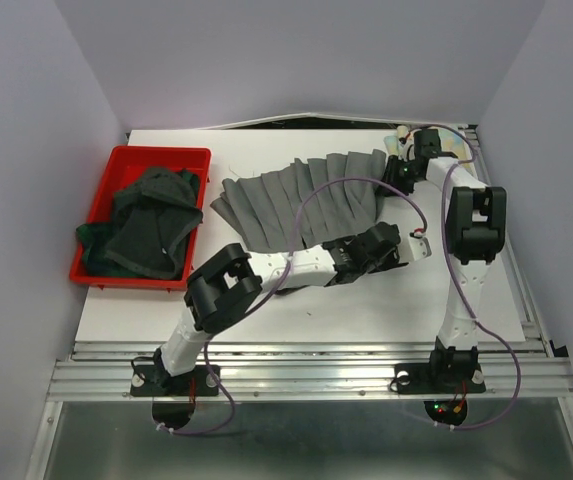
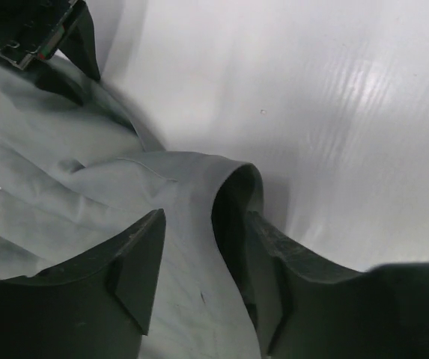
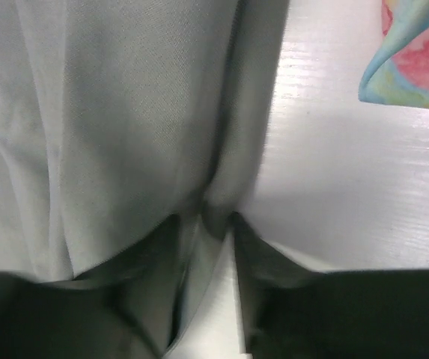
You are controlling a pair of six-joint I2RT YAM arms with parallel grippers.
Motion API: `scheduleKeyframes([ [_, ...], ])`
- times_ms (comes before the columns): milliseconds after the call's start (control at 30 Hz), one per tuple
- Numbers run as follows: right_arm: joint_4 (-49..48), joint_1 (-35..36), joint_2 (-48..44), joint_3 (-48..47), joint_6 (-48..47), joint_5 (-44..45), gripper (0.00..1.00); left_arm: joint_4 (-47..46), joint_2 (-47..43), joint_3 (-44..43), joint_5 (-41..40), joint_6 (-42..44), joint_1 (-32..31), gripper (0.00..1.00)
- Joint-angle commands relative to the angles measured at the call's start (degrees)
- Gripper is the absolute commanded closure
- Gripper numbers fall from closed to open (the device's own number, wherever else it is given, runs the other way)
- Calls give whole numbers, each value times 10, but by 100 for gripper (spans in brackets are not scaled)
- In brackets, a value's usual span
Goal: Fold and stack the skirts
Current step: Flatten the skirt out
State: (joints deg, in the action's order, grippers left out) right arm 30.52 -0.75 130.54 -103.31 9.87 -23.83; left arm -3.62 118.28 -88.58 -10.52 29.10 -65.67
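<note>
The grey pleated skirt (image 1: 296,200) lies spread across the middle of the white table (image 1: 366,305). My left gripper (image 1: 398,250) is at its near right corner. In the left wrist view the gripper (image 2: 203,224) is open, its jaws apart on either side of a raised fold of the skirt (image 2: 87,187). My right gripper (image 1: 398,180) is at the far right corner. In the right wrist view it (image 3: 210,221) is closing on a fold of the skirt (image 3: 124,112). The pastel floral skirt (image 1: 456,148) lies just behind it and also shows in the right wrist view (image 3: 416,52).
A red bin (image 1: 101,190) at the left edge of the table holds dark skirts (image 1: 151,220) in a heap. The walls of the enclosure stand close on the left, back and right. A black part of the other arm (image 2: 27,30) shows in the left wrist view.
</note>
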Motion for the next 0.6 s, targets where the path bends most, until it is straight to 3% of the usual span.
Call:
scheduleKeyframes([
  [0,-27,-2,14,-17,2,-8,70,-40,21,-18,-44,24,-4,49],
  [33,-28,-2,16,-20,3,-5,73,-39,25,-17,-44,25,-4,54],
  [67,-29,-2,17,-22,3,-4,81,-36,27,-14,-40,25,-4,64],
  [200,-31,-2,23,-31,4,-6,96,-36,-2,19,11,16,-5,98],
  [400,-46,-2,28,-43,7,-18,99,-32,-64,85,99,4,-30,100],
  [567,-56,-2,38,-58,13,-36,99,-9,-44,79,164,-9,-38,100],
])
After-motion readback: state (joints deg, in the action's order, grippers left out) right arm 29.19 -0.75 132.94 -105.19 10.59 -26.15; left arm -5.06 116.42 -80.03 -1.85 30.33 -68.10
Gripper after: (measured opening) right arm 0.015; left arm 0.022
